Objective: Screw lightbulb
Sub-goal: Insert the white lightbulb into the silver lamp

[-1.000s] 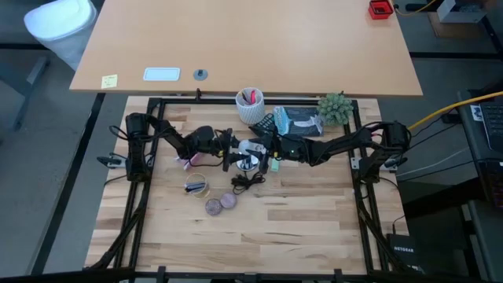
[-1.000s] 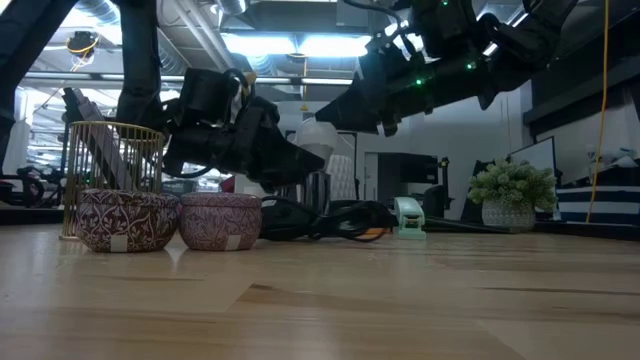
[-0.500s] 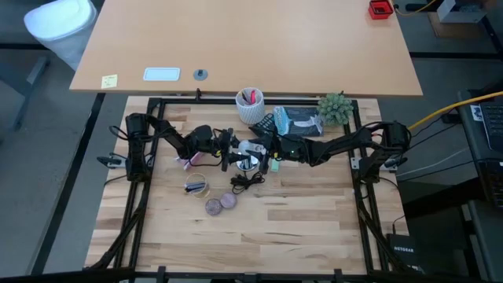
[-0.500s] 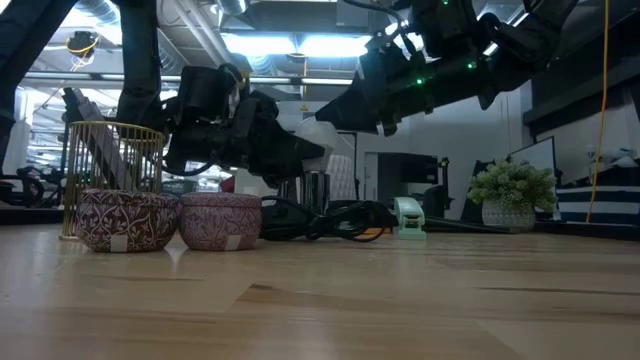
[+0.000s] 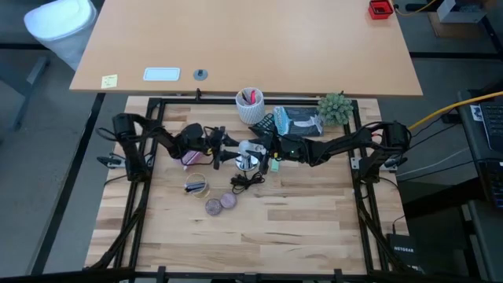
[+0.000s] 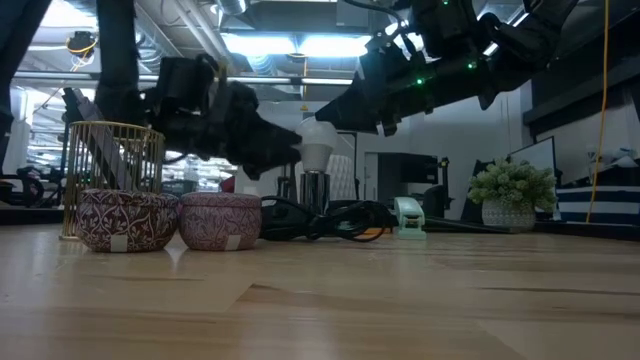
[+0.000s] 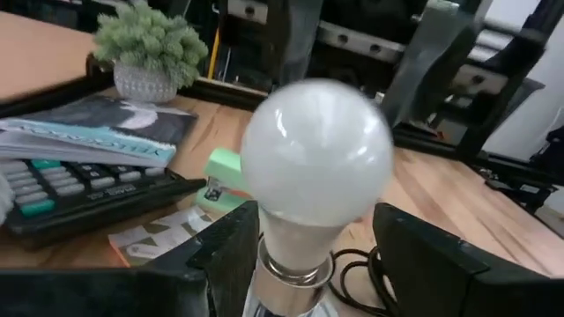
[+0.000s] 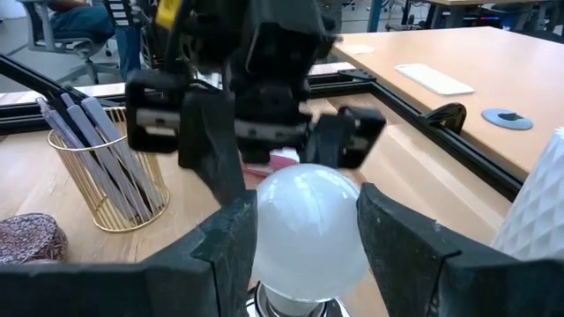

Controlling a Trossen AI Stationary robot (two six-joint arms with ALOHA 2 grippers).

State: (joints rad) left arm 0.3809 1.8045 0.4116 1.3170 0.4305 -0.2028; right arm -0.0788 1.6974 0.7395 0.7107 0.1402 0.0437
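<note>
The lightbulb is standing upright, silvery screw base downward, near the middle of the bench, slightly toward its far side. In the left wrist view the white globe is sitting above the metal thread, which is entering a holder below; how far it is seated cannot be told.

The right tool is reaching in from the right and is straddling the globe, one finger on each side. The fingers are lying against or just beside the glass; whether they are pressing on it cannot be told, so its state is not determined.

The left tool is standing released just left of the bulb, its two fingers spread wider than the screw base and lying apart from it.

A dark cable is lying coiled at the foot of the bulb, with a small green object just right of it. Two purple patterned tins are sitting side by side nearer the front, left of the bulb. A gold wire pen holder is standing left of the tins. A calculator, a book and a small potted plant are lying toward the far right.
</note>
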